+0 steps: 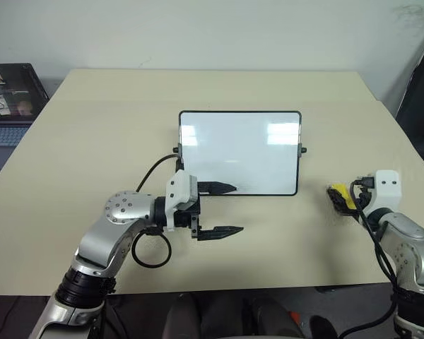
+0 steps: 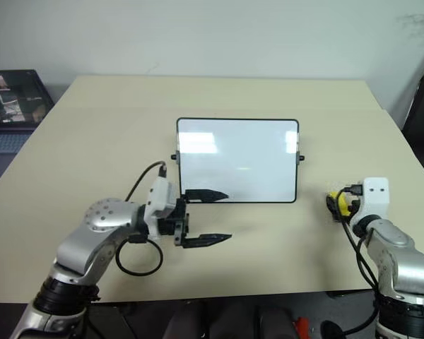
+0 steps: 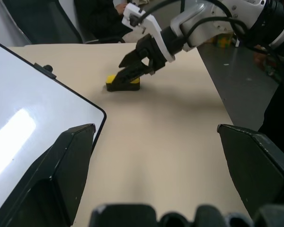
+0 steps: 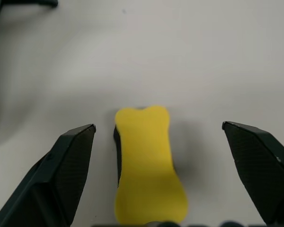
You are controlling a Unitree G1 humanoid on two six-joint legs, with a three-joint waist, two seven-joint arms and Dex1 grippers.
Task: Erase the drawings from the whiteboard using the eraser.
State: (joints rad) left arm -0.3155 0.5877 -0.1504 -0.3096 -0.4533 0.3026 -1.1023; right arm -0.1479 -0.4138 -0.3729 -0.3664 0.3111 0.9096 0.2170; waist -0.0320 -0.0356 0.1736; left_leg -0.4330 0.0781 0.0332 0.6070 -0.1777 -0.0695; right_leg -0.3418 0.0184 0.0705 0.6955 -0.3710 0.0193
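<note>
— Where do we find the eraser [image 4: 149, 165]?

— It lies flat on the beige desk [image 1: 92, 141], off to the right of the whiteboard [image 1: 240, 152] and well apart from it. Its yellow face is up, with a black layer showing underneath along one side.

— And our right gripper [image 4: 158, 175]?

— Right over the eraser. In the right wrist view we see the two black fingers [image 4: 68, 165] spread wide, one on each side of the yellow block, with bare desk between each finger and the block. So nothing is held there. From the left wrist view the same gripper reaches down at the eraser's end, and we cannot tell from that angle whether a tip touches it.

— What about the board itself?

— It stands tilted up near the middle of the desk, black frame, rounded corners, a small knob at each short side. Its white surface shows us only reflections of light (two bright patches near the top); we make out no marker strokes on it.

— The left gripper [image 1: 222, 209]?

— Just in front of the board's lower left corner, pointing toward the right. Its fingers are parted wide and hold nothing; the upper one overlaps the board's bottom edge in the head views.

— Anything else around?

— A laptop [image 1: 7, 99] with a lit screen, beyond the desk's far left corner.
</note>
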